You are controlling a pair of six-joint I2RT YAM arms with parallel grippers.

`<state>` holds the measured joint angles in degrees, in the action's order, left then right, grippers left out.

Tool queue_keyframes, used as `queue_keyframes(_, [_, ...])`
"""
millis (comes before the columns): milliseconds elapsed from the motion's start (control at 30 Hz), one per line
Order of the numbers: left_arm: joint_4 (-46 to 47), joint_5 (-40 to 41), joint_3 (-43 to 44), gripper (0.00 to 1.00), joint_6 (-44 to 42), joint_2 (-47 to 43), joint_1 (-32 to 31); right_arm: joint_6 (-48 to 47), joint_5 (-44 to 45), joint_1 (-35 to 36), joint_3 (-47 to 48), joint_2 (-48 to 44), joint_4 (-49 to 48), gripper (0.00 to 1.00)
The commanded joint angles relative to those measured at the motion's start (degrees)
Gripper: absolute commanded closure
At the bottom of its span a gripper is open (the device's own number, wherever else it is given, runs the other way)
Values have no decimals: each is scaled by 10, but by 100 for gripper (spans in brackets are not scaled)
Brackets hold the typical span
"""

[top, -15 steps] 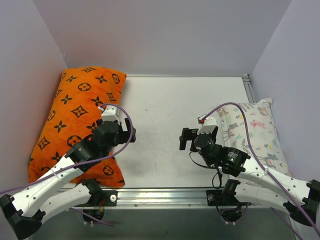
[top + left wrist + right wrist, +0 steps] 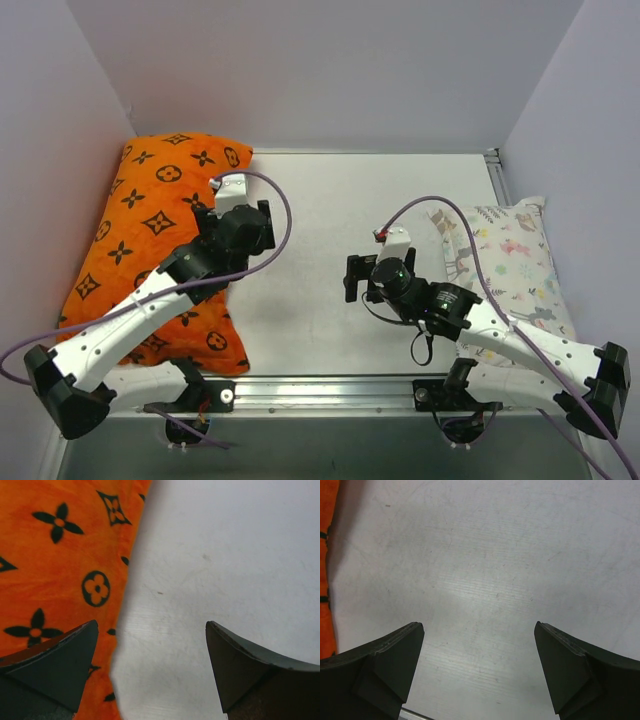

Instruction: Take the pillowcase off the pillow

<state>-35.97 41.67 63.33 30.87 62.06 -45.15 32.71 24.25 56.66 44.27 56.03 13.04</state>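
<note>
Bare table is lying open right of the pillowcase; farther right, an animal-print pillow is blocking passage.

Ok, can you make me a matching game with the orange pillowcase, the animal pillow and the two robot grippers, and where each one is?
Things:
1. pillowcase
2. animal-print pillow
3. left gripper
4. right gripper

Places:
A. open, above the bare middle of the table
B. lying along the right edge of the table
C. lying on the left side of the table
D. open, one finger above orange fabric and the other above bare table

Pairs: 1-C, 2-B, 3-D, 4-A
</note>
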Motion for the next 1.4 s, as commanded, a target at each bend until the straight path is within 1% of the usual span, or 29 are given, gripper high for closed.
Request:
queue_keyframes(0, [-69,149,73,3,-19,53,15,-7,-42,-7,32,24,-11,0])
queue_keyframes(33, [-94,182,89,2,-20,84,22,-8,-48,-8,35,36,-13,0])
queue_keyframes(67, [-106,197,113,3,-22,100,35,-8,-57,-10,42,43,-16,0])
queue_keyframes(167, [-135,203,146,3,-31,157,110,-7,-86,-14,56,67,-20,0])
queue_keyframes(200, [-135,194,150,2,-36,167,155,-7,-92,-15,63,73,-21,0])
queue_keyframes(267, [-126,157,157,3,-41,198,190,-5,-108,-14,67,87,-27,0])
queue_keyframes(300, [-117,147,159,2,-57,209,205,-4,-114,-16,70,92,-28,0])
queue_keyframes(333, [-102,134,162,3,-68,238,230,-2,-130,-16,71,101,-30,0])
queue_keyframes(367, [-99,105,166,3,-77,256,243,-1,-140,-16,74,107,-33,0])
queue_keyframes(467, [-100,95,178,3,-92,331,276,-1,-164,-18,81,126,-34,0])
queue_keyframes(567, [-94,38,177,3,-90,382,297,3,-165,-21,80,138,-39,0])
queue_keyframes(600, [-90,22,175,5,-92,394,297,6,-166,-22,79,142,-42,0])
queue_keyframes(633, [-86,14,174,11,-92,409,296,9,-167,-21,78,148,-45,0])
queue_keyframes(667, [-83,7,172,20,-93,415,294,11,-167,-24,77,150,-53,0])
queue_keyframes(700, [-79,-1,170,48,-95,417,292,13,-166,-24,76,153,-59,0])
queue_keyframes(733, [-73,-3,168,62,-95,416,290,15,-165,-25,75,158,-64,0])
queue_keyframes(767, [-71,-4,165,81,-93,415,284,16,-165,-27,74,160,-75,0])
queue_keyframes(800, [-68,-6,164,90,-93,413,282,17,-164,-28,75,162,-80,0])
queue_keyframes(833, [-68,-11,164,97,-93,409,281,19,-165,-28,76,167,-85,0])
queue_keyframes(867, [-67,-12,163,100,-93,406,279,19,-168,-29,78,168,-93,0])
queue_keyframes(967, [-67,-19,160,100,-100,393,277,21,-170,-28,78,175,-100,0])
queue_keyframes(1100, [-68,-31,169,100,-120,369,251,21,-157,-30,71,173,-108,0])
queue_keyframes(1200, [-68,-47,196,100,-153,352,214,19,-147,-33,68,169,-109,0])
queue_keyframes(1233, [-68,-55,203,100,-161,348,189,18,-142,-35,65,167,-112,0])
queue_keyframes(1333, [-63,-100,235,100,-187,326,149,10,-127,-45,53,153,-120,0])
queue_keyframes(1367, [-60,-113,240,100,-198,321,122,8,-124,-50,50,148,-126,0])
